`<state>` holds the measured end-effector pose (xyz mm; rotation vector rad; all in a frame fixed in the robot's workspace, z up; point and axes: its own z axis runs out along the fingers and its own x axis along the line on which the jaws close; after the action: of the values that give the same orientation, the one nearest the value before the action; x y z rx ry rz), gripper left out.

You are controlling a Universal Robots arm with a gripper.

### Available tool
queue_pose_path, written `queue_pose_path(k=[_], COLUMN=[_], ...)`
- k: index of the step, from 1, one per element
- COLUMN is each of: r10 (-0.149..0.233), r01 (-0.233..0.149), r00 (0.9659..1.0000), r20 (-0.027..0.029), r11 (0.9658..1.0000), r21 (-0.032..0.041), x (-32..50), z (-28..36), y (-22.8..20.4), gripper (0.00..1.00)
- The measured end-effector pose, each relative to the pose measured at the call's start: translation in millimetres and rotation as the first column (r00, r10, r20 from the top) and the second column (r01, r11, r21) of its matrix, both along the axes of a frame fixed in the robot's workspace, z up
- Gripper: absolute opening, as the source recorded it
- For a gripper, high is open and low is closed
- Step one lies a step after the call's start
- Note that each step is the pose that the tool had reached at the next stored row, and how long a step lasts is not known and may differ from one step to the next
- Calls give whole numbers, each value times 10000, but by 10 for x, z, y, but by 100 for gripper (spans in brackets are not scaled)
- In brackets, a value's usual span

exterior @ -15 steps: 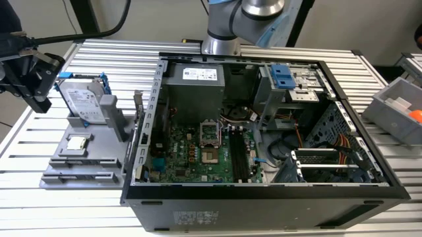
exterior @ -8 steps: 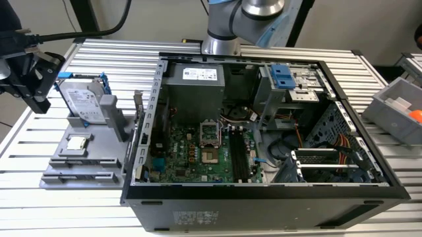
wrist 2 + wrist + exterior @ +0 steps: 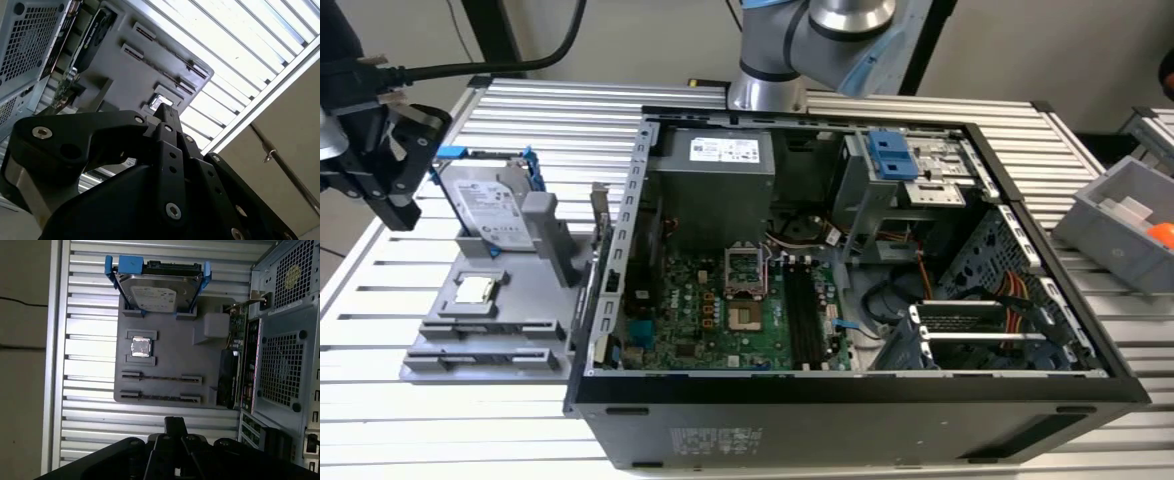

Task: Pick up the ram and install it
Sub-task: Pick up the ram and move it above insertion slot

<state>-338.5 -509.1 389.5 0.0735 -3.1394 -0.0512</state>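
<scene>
My black gripper [image 3: 398, 210] hangs over the slatted table at the exterior view's left, just off the grey fixture tray [image 3: 447, 370]. Its fingertips [image 3: 175, 424] are pressed together in both wrist views, with nothing between them. The tray's two long narrow slots [image 3: 161, 376] each hold a thin stick. The ram is in view there. Inside the open computer case [image 3: 854, 395], the dark memory slots [image 3: 807, 318] run along the green motherboard; I cannot tell whether a stick sits in them.
A silver hard drive [image 3: 491, 205] in a blue bracket stands at the tray's far end, with a small square CPU chip [image 3: 140, 347] below it. An expansion card [image 3: 227, 382] stands between tray and case. A grey bin [image 3: 1127, 225] sits at the right.
</scene>
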Motion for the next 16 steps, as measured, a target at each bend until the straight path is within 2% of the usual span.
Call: queue_pose_path(k=[7, 12, 16], r10=[22, 410, 753], r01=[-22, -410, -753], r00=[10000, 9992, 9972], r20=[-9, -9, -9], r11=[10000, 9992, 9972], r21=[0, 0, 0], x=[-1, 0, -1], z=[0, 0, 0], y=[0, 0, 0], gripper=[0, 0, 0])
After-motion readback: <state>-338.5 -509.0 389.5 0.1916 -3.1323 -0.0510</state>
